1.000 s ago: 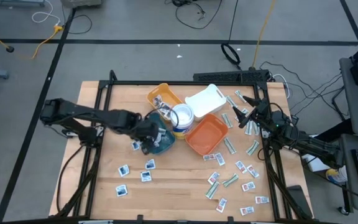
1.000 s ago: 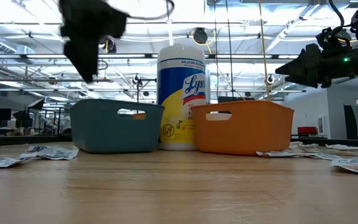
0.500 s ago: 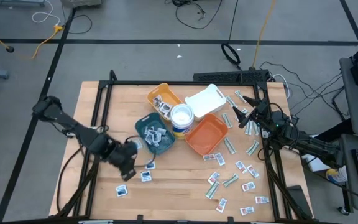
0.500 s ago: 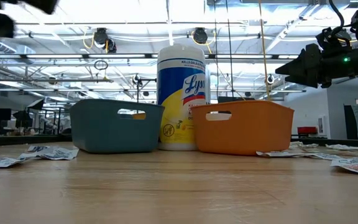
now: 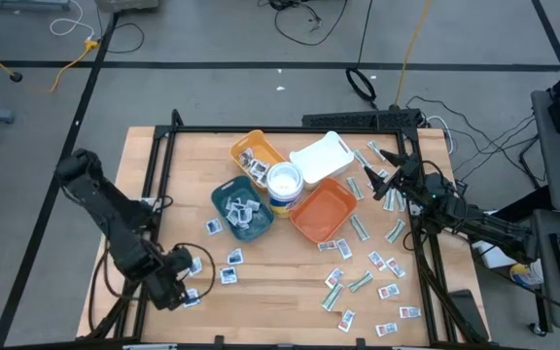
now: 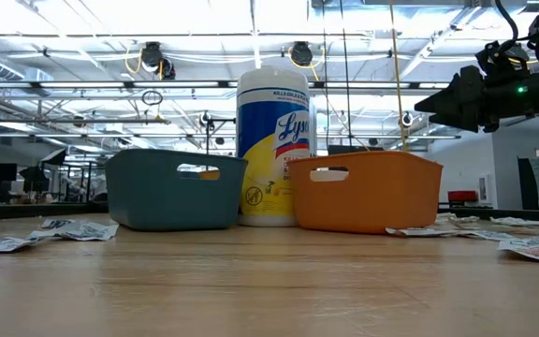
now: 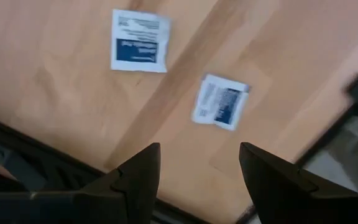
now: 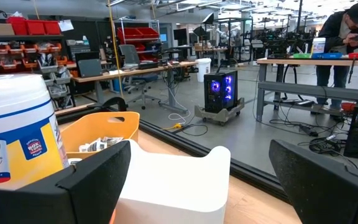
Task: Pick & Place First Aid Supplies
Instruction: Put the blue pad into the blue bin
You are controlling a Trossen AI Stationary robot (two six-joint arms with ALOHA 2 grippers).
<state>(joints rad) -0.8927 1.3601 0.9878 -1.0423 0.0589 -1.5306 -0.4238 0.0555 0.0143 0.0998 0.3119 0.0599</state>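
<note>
At the lower left of the high view, the left gripper (image 5: pixel 175 289) hangs over packets (image 5: pixel 224 276) scattered on the table (image 5: pixel 280 292); the right gripper (image 5: pixel 389 180) waits at right. The low view adds a teal tray (image 6: pixel 176 191). The left wrist view alone shows parted, empty fingers (image 7: pixel 135 180) above two packets. The right wrist view shows fingers (image 8: pixel 92 180) spread wide.

Grey concrete floor (image 5: pixel 212 39) was crossed by black tape lines and loose cables (image 5: pixel 299 15) at 12 o'clock. Ceiling trusses (image 6: pixel 110 89) were brightly lit. Workbenches (image 8: pixel 303 62), red bins (image 8: pixel 135 34), and a person (image 8: pixel 347 28) were seen beyond.
</note>
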